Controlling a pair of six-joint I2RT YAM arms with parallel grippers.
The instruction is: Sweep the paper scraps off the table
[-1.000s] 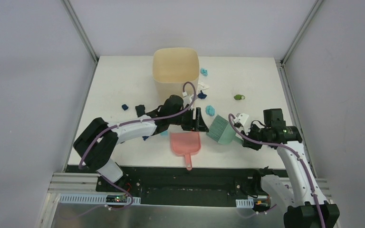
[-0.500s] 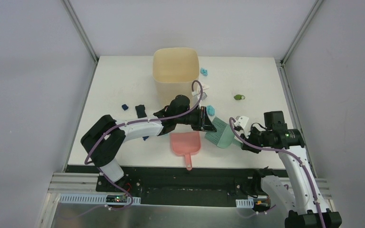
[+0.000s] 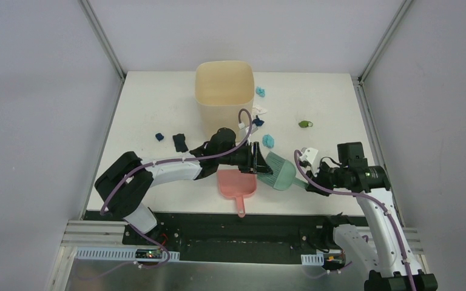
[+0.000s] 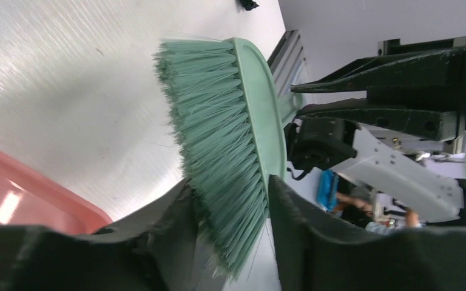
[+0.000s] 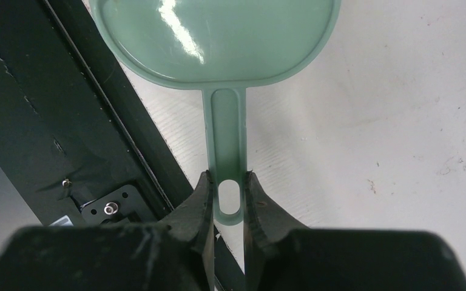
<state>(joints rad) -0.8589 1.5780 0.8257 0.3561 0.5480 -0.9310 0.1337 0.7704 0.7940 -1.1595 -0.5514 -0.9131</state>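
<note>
Seen from above, the left gripper reaches to the head of the green brush, and the pink dustpan lies just beside it, on the near side. The right gripper holds the brush by the end of the handle. The paper scraps are spread on the table. One teal wad is just beyond the left gripper, and more lie further beyond it, near the beige bin. A dark blue one and a black one are well apart from it, on the other side of the left arm. I see none in the dustpan.

Close at the left wrist, the fingers stand wide apart with the bristles between them. The bristles do not look squeezed, so I judge that there is no grip.

Close at the right wrist, the fingers are nearly closed and pinch the thin handle at its hanging hole.

The wads look very light and soft. I think they roll or jump easily, so the bristles should push them low and slowly. The stiff handle is the good place to hold.
</note>
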